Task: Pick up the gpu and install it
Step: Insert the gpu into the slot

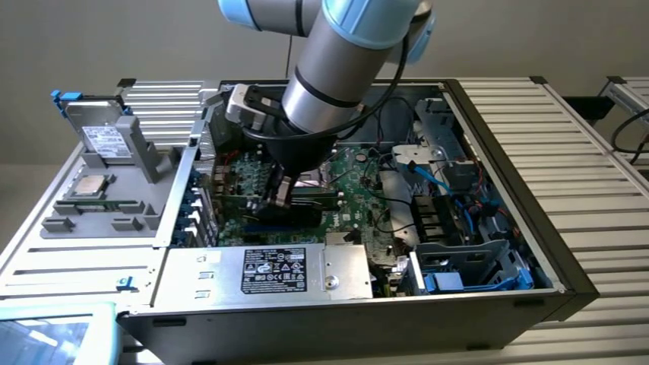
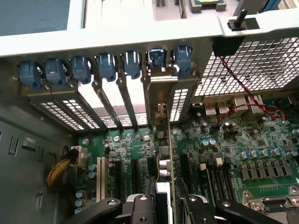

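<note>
Install step: my pincer (image 2: 166,207), clamped on the gpu (image 2: 164,161), holds it edge-down over the motherboard (image 2: 243,140) near the blue bracket clips (image 2: 106,66); seating likely needs square alignment and a straight push.

Plain grey wall (image 1: 121,38) behind ribbed metal tabletop (image 1: 588,152)

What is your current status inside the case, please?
Copy: tool shut on gpu. Card upright over motherboard slots, near rear slot covers. Nothing seen blocking.
</note>
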You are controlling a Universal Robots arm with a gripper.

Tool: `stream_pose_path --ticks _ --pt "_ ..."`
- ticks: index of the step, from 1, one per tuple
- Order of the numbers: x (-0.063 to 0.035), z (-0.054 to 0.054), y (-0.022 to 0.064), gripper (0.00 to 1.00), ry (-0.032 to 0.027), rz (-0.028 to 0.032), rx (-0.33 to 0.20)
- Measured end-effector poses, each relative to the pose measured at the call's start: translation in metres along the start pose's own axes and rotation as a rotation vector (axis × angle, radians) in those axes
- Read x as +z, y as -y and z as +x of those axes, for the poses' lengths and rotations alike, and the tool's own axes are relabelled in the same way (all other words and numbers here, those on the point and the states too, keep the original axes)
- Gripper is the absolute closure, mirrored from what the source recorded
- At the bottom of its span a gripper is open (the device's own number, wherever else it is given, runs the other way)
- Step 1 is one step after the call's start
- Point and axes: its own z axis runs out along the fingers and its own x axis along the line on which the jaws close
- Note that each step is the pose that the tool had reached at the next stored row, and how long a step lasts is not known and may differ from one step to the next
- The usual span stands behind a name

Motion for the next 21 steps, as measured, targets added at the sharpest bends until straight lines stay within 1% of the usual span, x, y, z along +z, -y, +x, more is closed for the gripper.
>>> stream_pose_path --ticks 11,17,21 --pt "0.0026 -0.0010 -0.0068 0.72 0.0000 -0.0001 0.001" --pt "0.0029 -0.0027 -0.0071 0.72 0.0006 -0.0001 0.002" --pt "0.0026 -0.0007 -0.0061 0.72 0.0009 -0.0007 0.002"
